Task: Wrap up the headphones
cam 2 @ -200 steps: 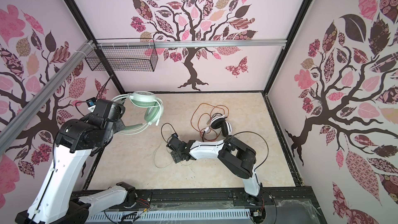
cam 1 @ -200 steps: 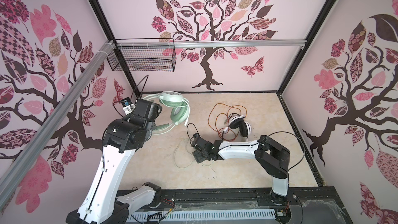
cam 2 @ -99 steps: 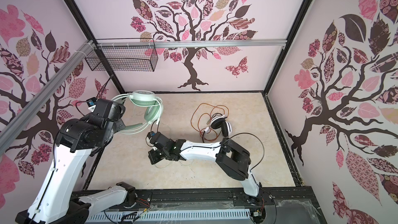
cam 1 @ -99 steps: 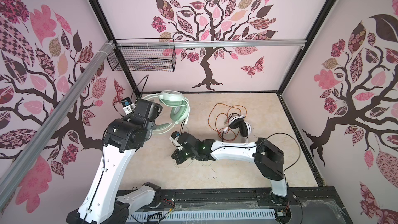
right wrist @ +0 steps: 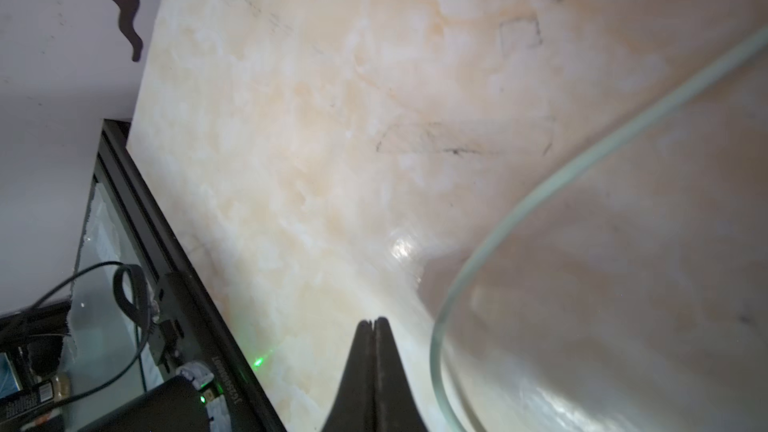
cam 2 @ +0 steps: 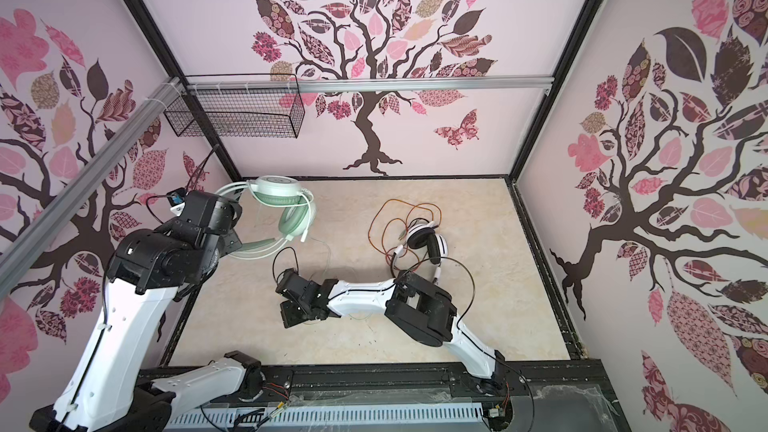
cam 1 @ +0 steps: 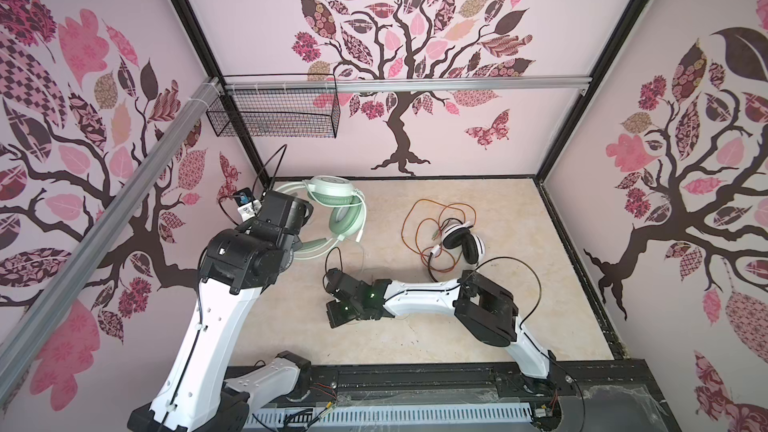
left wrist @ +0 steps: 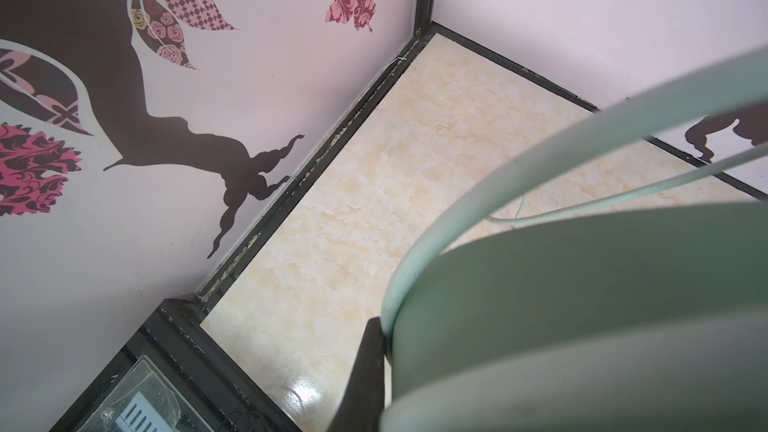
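One headphone pair (cam 1: 337, 192) in left pincer (left wrist: 380, 334)

Mint headphones (cam 1: 332, 195) apparently held aloft, white headphones (cam 1: 461, 243) on table (cam 1: 457, 326)

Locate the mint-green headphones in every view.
Top view: mint-green headphones over the rear left of the beige marbled tabletop.
Top view: same headphones, same spot.
Left wrist: headband close up, filling much of the picture.
Right wrist: only the pale cord shows.
Shared landmark: that tabletop, in all four.

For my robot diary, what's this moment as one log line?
left gripper: holds green headphones | right gripper: shut, beside pale cord | white headphones: untouched
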Action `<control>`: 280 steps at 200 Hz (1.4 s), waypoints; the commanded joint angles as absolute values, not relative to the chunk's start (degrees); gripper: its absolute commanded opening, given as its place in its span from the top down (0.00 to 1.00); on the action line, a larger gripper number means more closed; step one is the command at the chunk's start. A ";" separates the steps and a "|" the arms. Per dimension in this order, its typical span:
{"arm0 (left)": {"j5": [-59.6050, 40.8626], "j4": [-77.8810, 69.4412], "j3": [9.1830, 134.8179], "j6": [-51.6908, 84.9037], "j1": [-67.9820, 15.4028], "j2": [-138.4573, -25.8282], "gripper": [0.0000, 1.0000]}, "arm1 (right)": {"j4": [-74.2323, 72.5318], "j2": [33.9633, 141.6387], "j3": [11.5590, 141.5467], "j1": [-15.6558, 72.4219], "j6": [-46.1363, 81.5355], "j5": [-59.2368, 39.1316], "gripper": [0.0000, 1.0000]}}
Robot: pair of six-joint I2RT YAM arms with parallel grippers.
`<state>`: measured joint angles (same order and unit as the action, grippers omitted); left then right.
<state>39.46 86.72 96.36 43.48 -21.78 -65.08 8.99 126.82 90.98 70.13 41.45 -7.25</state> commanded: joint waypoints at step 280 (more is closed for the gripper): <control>37.62 84.73 95.57 45.40 -21.71 -61.02 1.00 | 28.11 147.70 124.11 46.84 15.97 -12.24 0.95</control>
